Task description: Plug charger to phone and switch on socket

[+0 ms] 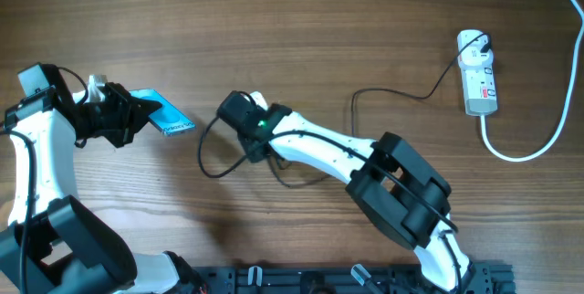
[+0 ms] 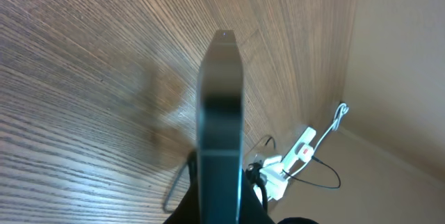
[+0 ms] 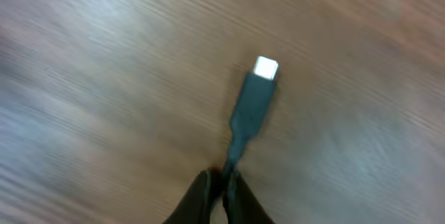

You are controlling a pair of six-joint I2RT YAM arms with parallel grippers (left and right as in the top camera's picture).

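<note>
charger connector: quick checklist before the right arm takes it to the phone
1. ok: small blue-screened phone clamped in left fingers
2. ok: thin black charger cable pinched in right fingers just behind its connector
3. ok: square metal tip sticks out clear of the fingers
4. not ok: tip and phone apart, wooden table between them; port orientation cannot be told
5. ok: black plug looks seated in the white power strip
6. cannot tell: whether the strip is switched on
</note>
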